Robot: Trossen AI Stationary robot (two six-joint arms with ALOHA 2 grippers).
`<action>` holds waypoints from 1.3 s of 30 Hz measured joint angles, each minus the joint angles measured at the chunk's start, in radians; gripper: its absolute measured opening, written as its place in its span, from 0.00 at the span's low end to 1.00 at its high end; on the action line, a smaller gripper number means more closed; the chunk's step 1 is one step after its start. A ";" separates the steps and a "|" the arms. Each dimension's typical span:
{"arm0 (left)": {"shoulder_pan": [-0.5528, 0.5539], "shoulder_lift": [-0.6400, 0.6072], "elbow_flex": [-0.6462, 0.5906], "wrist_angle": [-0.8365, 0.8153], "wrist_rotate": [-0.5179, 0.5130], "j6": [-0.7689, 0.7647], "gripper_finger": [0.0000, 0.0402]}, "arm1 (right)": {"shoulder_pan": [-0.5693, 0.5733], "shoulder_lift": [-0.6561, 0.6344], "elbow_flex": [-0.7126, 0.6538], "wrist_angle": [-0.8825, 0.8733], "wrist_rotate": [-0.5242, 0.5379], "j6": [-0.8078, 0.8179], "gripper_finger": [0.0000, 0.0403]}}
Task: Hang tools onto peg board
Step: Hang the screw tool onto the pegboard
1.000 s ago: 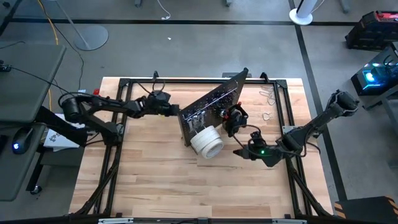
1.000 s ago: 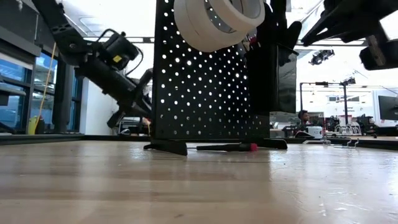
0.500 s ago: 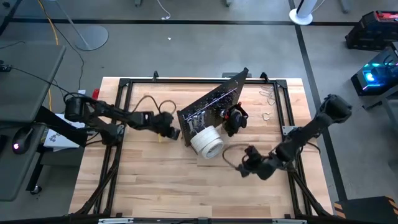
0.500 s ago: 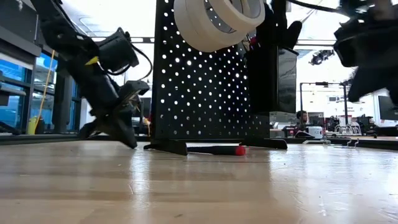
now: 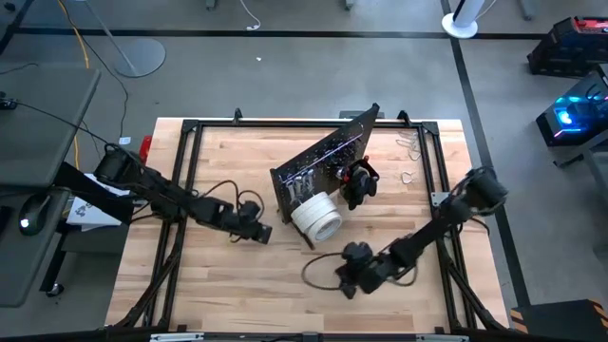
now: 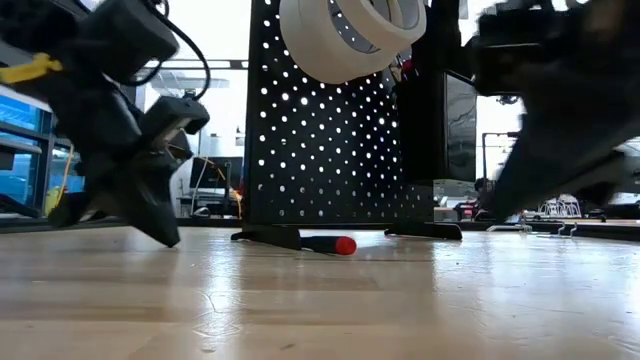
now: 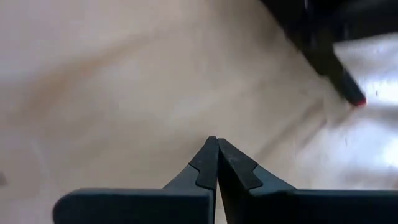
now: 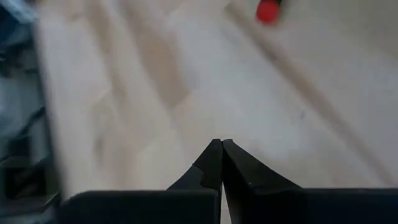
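The black peg board (image 5: 323,160) stands upright at mid-table. White tape rolls (image 5: 315,216) hang on its near face, beside a black glove-like bundle (image 5: 358,180). A dark screwdriver with a red end (image 6: 328,243) lies on the table at the board's foot; its red end also shows in the left wrist view (image 7: 359,101) and the right wrist view (image 8: 268,10). My left gripper (image 5: 263,234) is shut and empty, low over the table, left of and nearer than the board. My right gripper (image 5: 343,283) is shut and empty, nearer than the tape rolls.
Small silver wire hooks lie at the far right of the table, behind the board. The black table frame (image 5: 186,171) runs along the sides. Bare wood (image 5: 285,294) lies between the two grippers and the near edge.
My left gripper has swung from the board's left end toward the near edge and down to the table. My right gripper has gone toward the near edge and the left. The screwdriver's red end has shifted toward the table's left under the board.
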 joint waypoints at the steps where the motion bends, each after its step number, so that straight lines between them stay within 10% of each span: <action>1: -0.017 0.000 0.000 0.000 -0.001 -0.022 0.00 | -0.009 0.033 0.044 -0.042 0.020 -0.009 0.00; 11: -0.122 0.000 0.000 0.000 0.004 -0.116 0.00 | -0.060 0.247 0.391 -0.408 0.151 -0.046 0.03; 20: -0.126 0.000 0.000 0.004 0.064 -0.115 0.00 | -0.117 0.274 0.433 -0.395 0.252 0.082 0.38; 26: -0.135 0.000 0.000 0.008 0.081 -0.114 0.00 | -0.175 0.274 0.433 -0.368 0.241 0.020 0.60; 39: -0.171 0.000 -0.001 0.012 0.080 -0.096 0.00 | -0.256 0.324 0.430 -0.329 0.081 -0.030 0.63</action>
